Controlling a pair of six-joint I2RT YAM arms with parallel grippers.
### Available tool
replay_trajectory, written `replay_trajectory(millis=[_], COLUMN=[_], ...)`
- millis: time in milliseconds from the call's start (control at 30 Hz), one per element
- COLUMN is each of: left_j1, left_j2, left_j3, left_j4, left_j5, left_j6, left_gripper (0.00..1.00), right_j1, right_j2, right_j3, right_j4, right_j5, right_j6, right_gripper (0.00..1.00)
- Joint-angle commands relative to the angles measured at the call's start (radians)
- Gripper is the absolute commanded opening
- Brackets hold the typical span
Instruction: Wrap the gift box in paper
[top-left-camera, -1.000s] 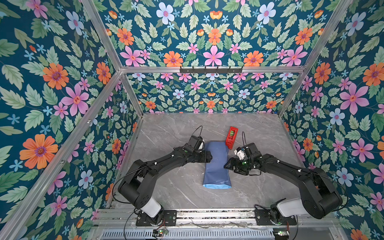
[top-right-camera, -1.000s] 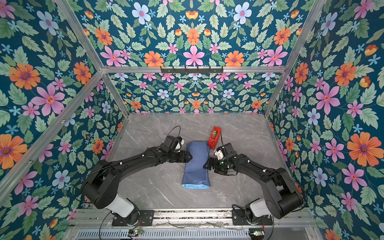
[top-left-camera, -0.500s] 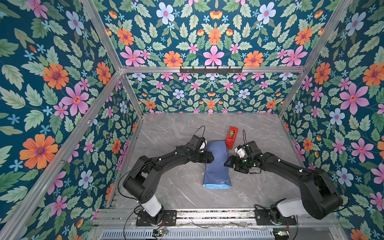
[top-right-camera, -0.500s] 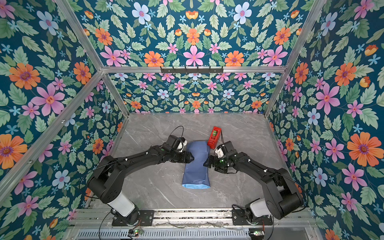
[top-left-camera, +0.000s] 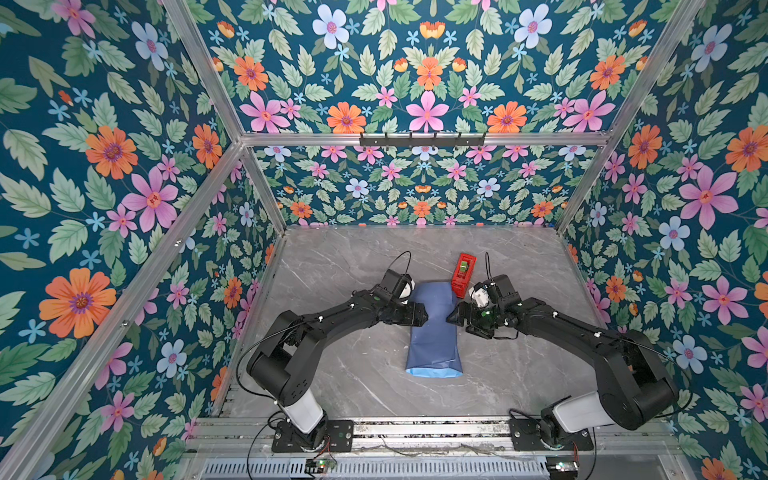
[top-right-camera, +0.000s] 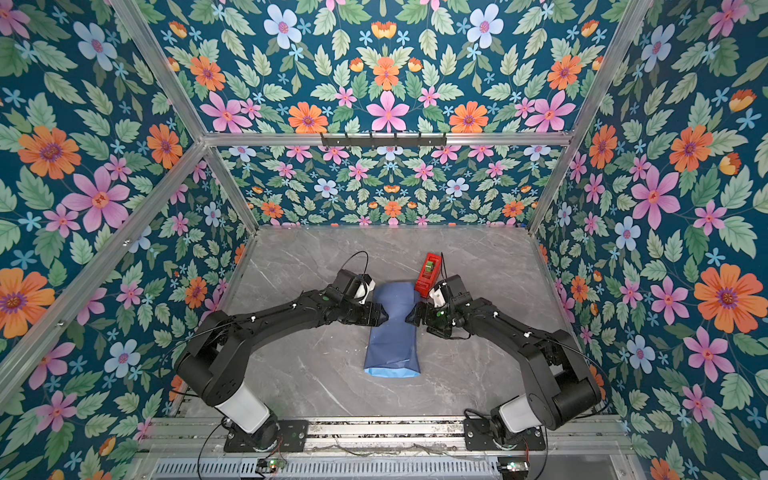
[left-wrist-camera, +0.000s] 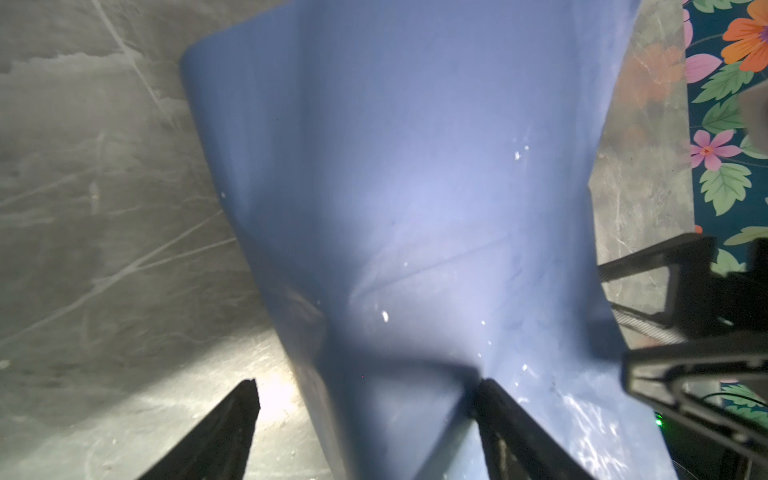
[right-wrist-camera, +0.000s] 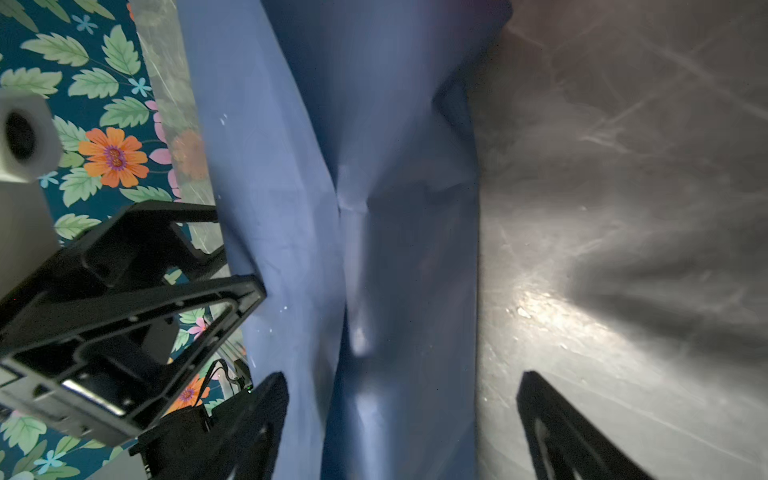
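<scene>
Paper (top-left-camera: 434, 332) folded into a long bundle, mid-desk, one arm at each flank

Desk (top-left-camera: 353, 257) grey, marbled; bundle lies along its centre, one end toward the near edge, the other toward the far edge; slate-blue outside, sky-blue strip at the near end, waisted between the arms; gift box not visible, presumably inside; sheet judged light, thin, quick to crease or tear, slippery over a stiff core; best pinched at a loose long edge or end flap; left gripper (left-wrist-camera: 368, 382) and right gripper (right-wrist-camera: 401, 376) both wide open, each straddling a flank, nothing clamped; red tape dispenser (top-left-camera: 463, 274) just beside the bundle's far right corner.
</scene>
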Motion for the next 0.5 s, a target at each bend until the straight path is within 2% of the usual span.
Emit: replay_trajectory(millis=[0,467], left_j1=[-0.002,-0.002], left_j2=[0.006,-0.059], left_j3=[-0.007,-0.013], left_j4=[-0.1,-0.029], left_j5=[-0.053,-0.039], left_j6=[0.025,-0.041], left_gripper=[0.84,0.86], right_j1=[0.003,0.002], right_j2=[0.005,-0.014], right_j3=[-0.018,-0.111], right_j4=[-0.02,-0.012], right_j5=[0.005,0.03], right_j6=[-0.021,-0.027], right_gripper=[0.86,0.81])
